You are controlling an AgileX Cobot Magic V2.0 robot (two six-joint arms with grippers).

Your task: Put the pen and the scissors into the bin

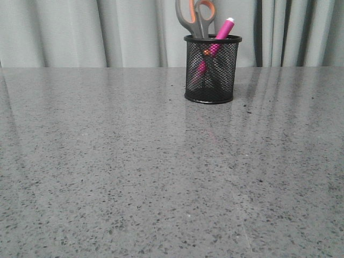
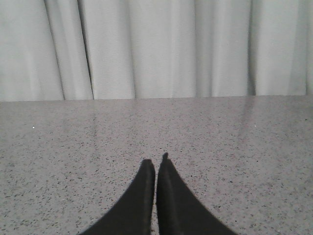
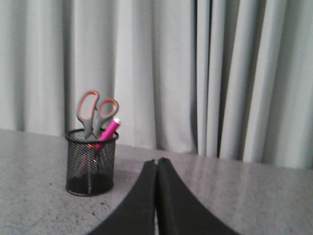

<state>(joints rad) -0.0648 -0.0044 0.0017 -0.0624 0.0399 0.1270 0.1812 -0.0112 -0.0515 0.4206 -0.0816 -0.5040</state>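
Front view: the small black wire-mesh bin (image 1: 212, 70) stands on the speckled grey tabletop (image 1: 134, 177), holding the grey-and-orange scissors (image 1: 195, 17), handle tops cropped, and slim pink pen (image 1: 217, 40).

Left wrist view: left end effector (image 2: 156, 164) clenched, empty.

Right wrist view: right end effector (image 3: 156, 164) clenched, empty.

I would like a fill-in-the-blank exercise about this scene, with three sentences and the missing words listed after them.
1. The pen and the scissors both stand inside the ____.
2. The scissors rest with their grey and orange ____ pointing up above the rim of the bin.
3. The fingers of the left end effector and of the right end effector are ____ and hold nothing.

Missing words: bin; handles; shut
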